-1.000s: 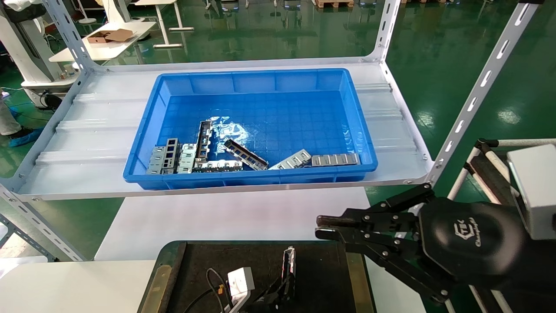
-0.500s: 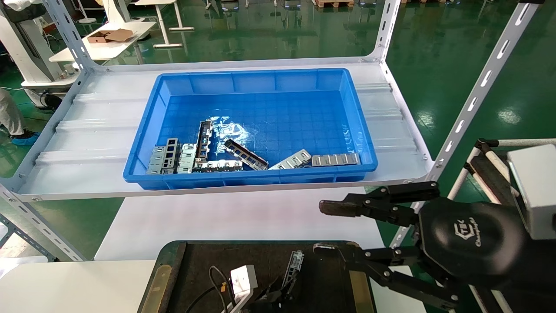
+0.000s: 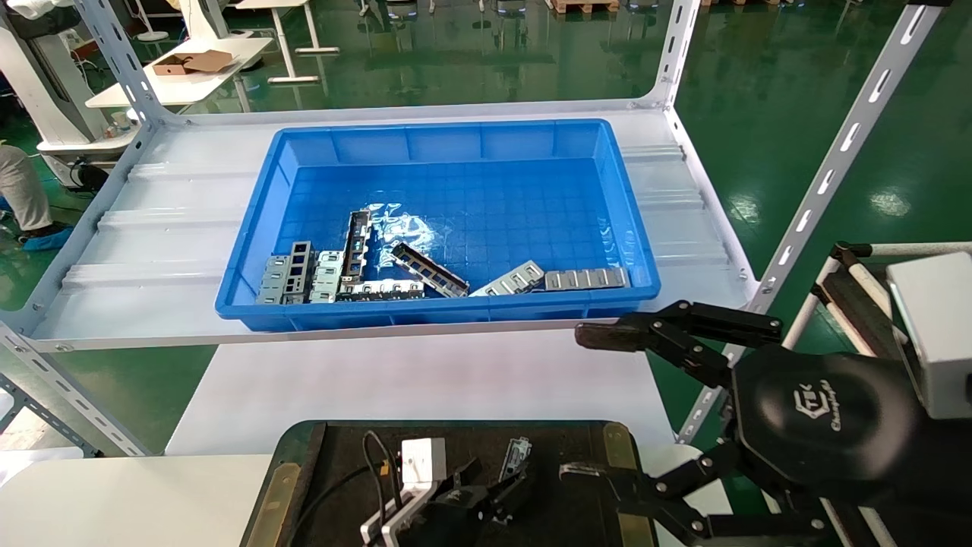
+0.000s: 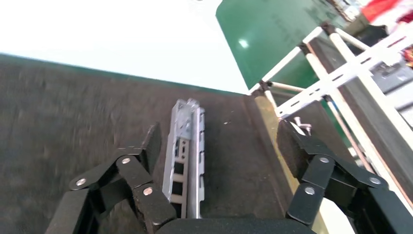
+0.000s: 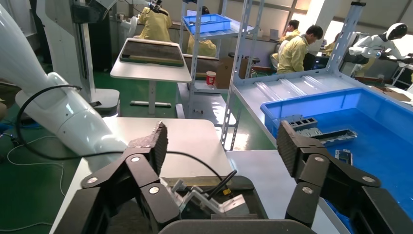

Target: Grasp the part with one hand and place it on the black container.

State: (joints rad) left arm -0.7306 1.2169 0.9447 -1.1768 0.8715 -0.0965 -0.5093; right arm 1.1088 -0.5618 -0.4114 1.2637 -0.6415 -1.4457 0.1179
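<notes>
Place: you are on a factory floor.
Evidence: glossy green floor (image 3: 797, 114), slotted steel shelving (image 3: 843, 144), blue bin (image 3: 456, 137) of metal parts, yellow-coated workers (image 5: 297, 51).

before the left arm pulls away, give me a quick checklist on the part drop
1. Left claw open: ok, both fingers spread wide in the left wrist view.
2. Part free of the left claw: ok, it sits between the fingers, apart from the far one; contact with the near finger cannot tell.
3. Part lying on the black container: ok, flat on the dark surface.
4. Part inside the container's brass side strip: ok, clear of that edge.
5. Right claw out of the way: ok, it hangs open high above the left claw.
</notes>
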